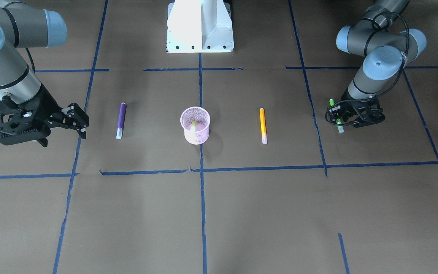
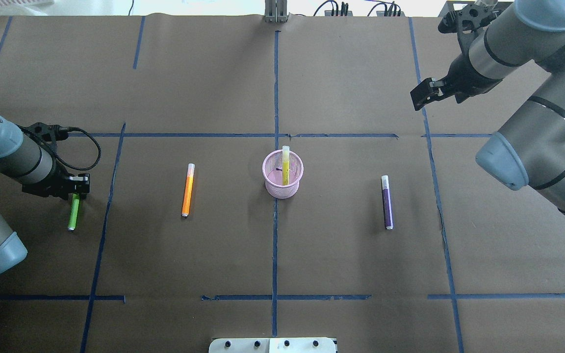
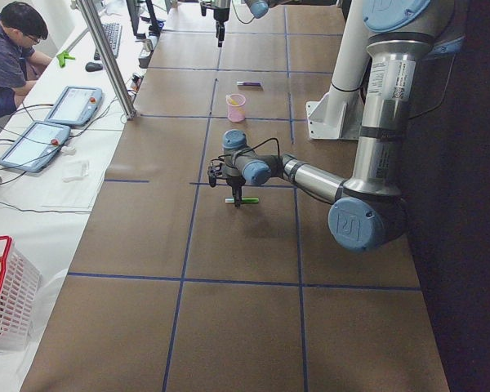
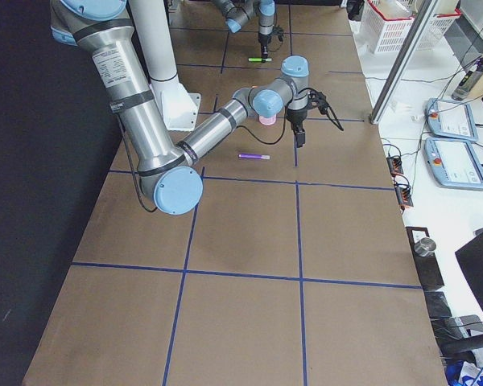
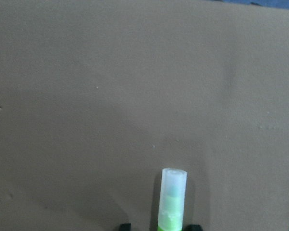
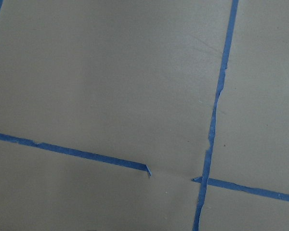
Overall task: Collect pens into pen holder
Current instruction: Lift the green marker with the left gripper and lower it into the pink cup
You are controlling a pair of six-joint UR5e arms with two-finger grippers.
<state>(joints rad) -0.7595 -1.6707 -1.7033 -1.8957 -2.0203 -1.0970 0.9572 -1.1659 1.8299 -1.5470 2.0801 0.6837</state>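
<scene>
Green pen point(image 2: 73, 212) lies on the desk point(image 2: 312, 255) inside the left pincer point(image 1: 340, 120), its grip impossible to tell; right pincer point(image 1: 84, 127) hovers spread.

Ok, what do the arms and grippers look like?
The left arm and right arm are silver-grey tubes with pale blue joint caps. The left gripper and right gripper are black and open-framed. A black cable loops around the left wrist.

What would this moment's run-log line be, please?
left gripper: around green pen | right gripper: open, empty | yellow pen: in holder | orange pen, purple pen: on table
</scene>
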